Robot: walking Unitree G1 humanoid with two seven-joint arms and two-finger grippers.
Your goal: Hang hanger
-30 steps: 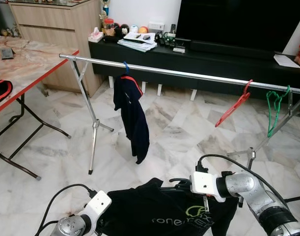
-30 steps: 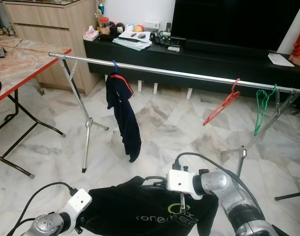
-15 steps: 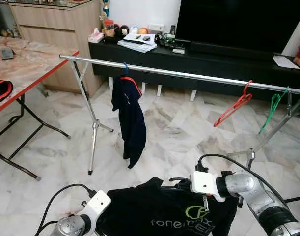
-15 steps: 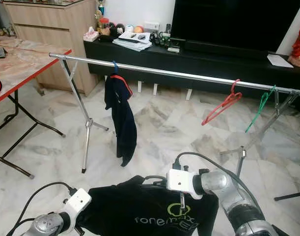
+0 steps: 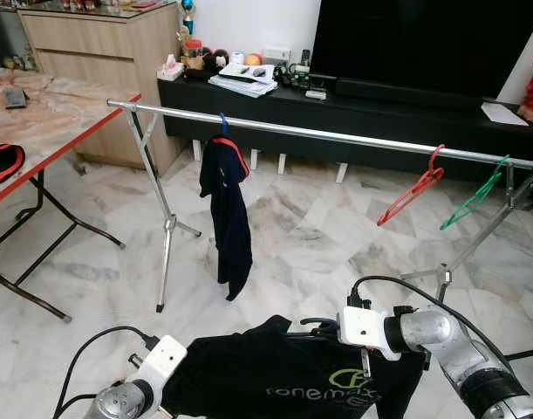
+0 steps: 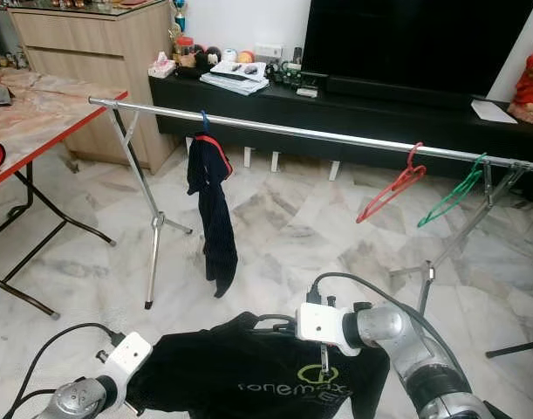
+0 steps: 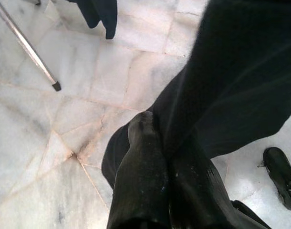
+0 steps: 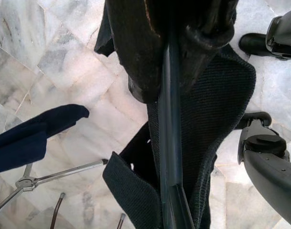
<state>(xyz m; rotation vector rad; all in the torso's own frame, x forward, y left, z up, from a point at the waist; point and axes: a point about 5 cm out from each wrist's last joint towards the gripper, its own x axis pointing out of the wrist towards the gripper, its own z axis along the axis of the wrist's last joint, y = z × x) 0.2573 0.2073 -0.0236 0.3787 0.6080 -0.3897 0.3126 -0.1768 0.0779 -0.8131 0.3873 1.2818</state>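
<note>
The right gripper (image 8: 166, 90), fingers clamped on a dark hanger (image 8: 168, 157), and the left gripper (image 7: 157, 157), pinched shut on the cloth, hold a black T-shirt (image 5: 283, 375) low before the steel clothes rail (image 5: 336, 133). The shirt's adjustment on the hanger looks underway. Next comes a lift toward the bare stretch between the navy garment (image 5: 229, 218) and 2 hangers, red hanger (image 5: 408, 190) and green hanger (image 5: 472, 197).

Right end effector (image 8: 166, 71): fingers closed on a thin dark hanger bar (image 8: 170, 157) with black knit garment (image 8: 207, 119) draped around it. Navy garment (image 8: 31, 136) at nine o'clock over marble floor (image 8: 50, 57).
</note>
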